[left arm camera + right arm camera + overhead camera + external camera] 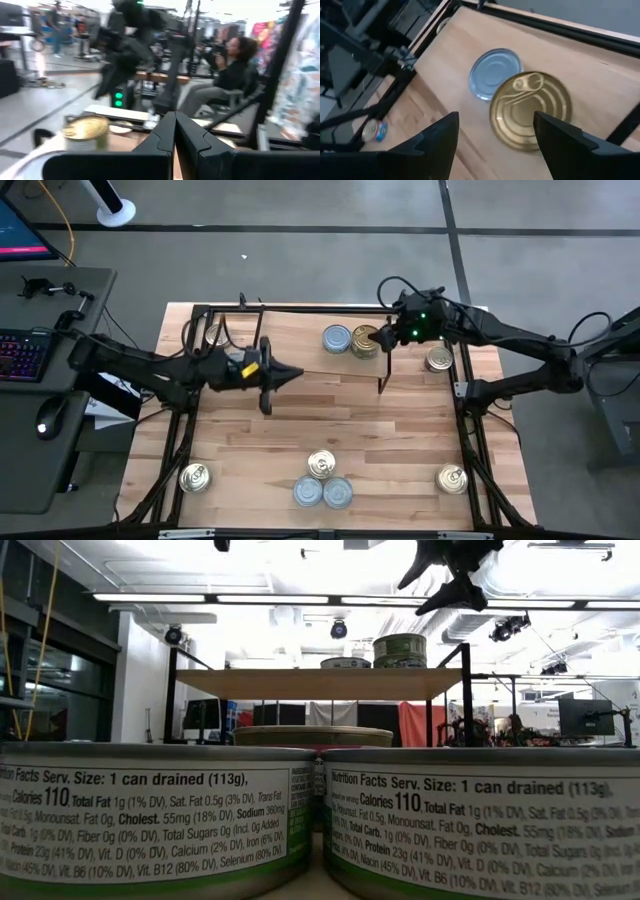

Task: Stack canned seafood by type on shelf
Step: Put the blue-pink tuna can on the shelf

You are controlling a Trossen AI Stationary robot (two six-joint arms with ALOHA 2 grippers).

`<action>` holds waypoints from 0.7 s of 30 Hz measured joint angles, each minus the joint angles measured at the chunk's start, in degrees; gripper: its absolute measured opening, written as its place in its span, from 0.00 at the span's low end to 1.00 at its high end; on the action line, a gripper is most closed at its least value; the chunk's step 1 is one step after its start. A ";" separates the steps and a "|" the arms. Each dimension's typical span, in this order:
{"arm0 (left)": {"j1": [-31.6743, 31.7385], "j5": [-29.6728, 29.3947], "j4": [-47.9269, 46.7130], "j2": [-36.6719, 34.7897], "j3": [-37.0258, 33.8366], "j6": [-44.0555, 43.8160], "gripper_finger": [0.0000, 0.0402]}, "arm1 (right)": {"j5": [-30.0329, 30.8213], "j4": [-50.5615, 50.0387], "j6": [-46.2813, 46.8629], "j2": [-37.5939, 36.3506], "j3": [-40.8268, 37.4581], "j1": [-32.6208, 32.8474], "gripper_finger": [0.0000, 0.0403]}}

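Note:
A gold tin [366,340] and a pale blue-silver tin [337,338] stand side by side on the light-wood shelf [300,350]. In the low view the gold tin [400,648] is the top of a stack of two, and the blue-silver tin [345,663] sits lower beside it. My right gripper [495,137] is open above the gold tin [531,110], clear of it, as the low view [450,585] shows. My left gripper [296,374] is shut and empty. It hovers left of the shelf's middle and points toward the table's right edge.
Three tins [322,482] cluster at the near centre and fill the low view [160,820]. Single tins sit at the near left [194,477], near right [452,478], far right [437,360] and far left [213,333]. A seated person [225,75] is beyond the table.

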 joint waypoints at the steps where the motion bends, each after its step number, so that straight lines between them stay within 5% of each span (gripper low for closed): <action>1: 0.87 0.06 -0.12 0.02 0.02 0.01 0.00 | 0.00 0.00 -0.76 0.02 0.00 0.66 0.61; 8: 4.34 8.44 -3.22 0.07 0.00 -6.90 0.00 | -0.04 0.26 -7.38 0.00 0.00 5.36 0.61; 21: 4.85 8.67 -5.86 -0.26 0.00 -10.92 0.00 | -0.55 3.04 -11.05 -0.72 -0.07 12.41 0.61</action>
